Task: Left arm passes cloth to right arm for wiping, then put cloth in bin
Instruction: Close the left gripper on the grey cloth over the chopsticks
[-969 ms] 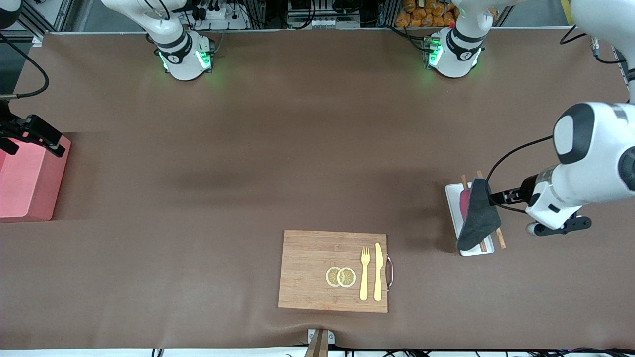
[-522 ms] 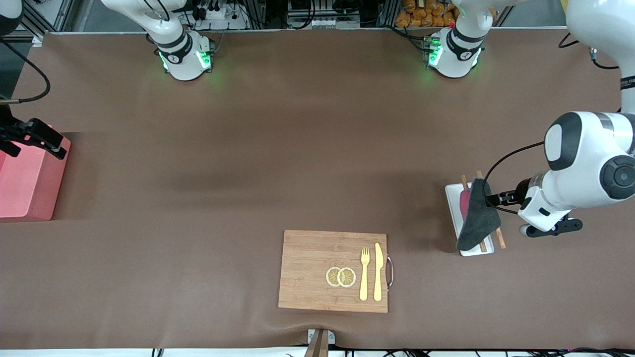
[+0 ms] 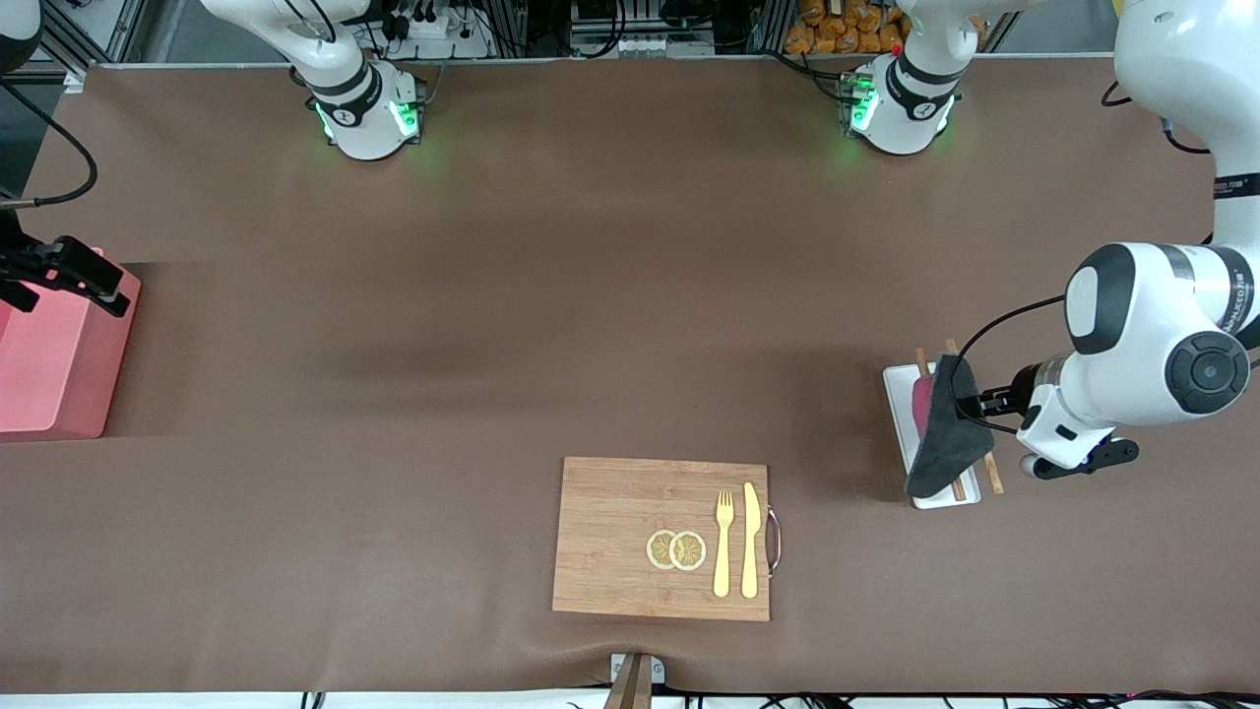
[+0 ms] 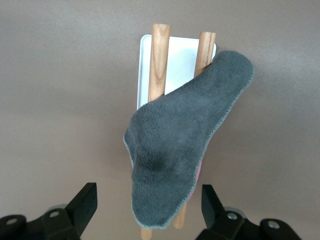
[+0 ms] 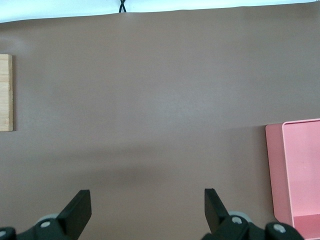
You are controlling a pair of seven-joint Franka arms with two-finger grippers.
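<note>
Left gripper (image 4: 145,205), fingers spread wide with nothing between them, poised beside the cloth (image 3: 948,430) at the left arm's end of the table; in the left wrist view its two black fingers (image 4: 84,203) flank the cloth's (image 4: 175,150) lower corner without touching it. The charcoal cloth lies draped across a pair of wooden sticks (image 3: 990,471) and a white tray (image 3: 898,391), its corners hanging past the tray's sides; a reddish object (image 3: 920,404) under the cloth is mostly hidden and cannot be identified. Right gripper (image 5: 145,207), also spread and empty, waits over the table just beside the bin (image 3: 54,359), which sits at the right arm's end of the table and is cut off by the frame edge; the right wrist view shows only a corner of the pink bin (image 5: 300,170). Between the two grippers the brown table surface (image 3: 591,295) lies open. Nearest the front camera, a wooden cutting board (image 3: 610,537) carries two lemon slices (image 3: 676,549), a yellow fork (image 3: 724,542) and a yellow knife (image 3: 750,540).
</note>
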